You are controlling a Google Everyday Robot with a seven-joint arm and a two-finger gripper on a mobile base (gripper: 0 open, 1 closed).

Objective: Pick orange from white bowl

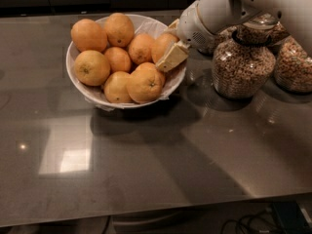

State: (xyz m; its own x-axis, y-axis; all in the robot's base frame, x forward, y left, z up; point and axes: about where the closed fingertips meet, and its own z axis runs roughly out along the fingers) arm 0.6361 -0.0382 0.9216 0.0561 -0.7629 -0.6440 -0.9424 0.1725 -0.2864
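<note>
A white bowl [78, 84] with a crinkled white lining stands at the back left of the table and holds several oranges. My gripper [165, 48] reaches in from the right over the bowl's right rim. Its two cream-coloured fingers [171, 57] stand on either side of the deep orange fruit [160, 42] at the right edge of the pile and touch it. The orange still rests in the bowl among the others. Part of it is hidden behind the near finger.
Two glass jars of cereal stand to the right of the bowl, one close [242, 65] and one at the edge [294, 65]. My white arm [229, 6] crosses above them. The dark glossy table [156, 150] stretches toward the front.
</note>
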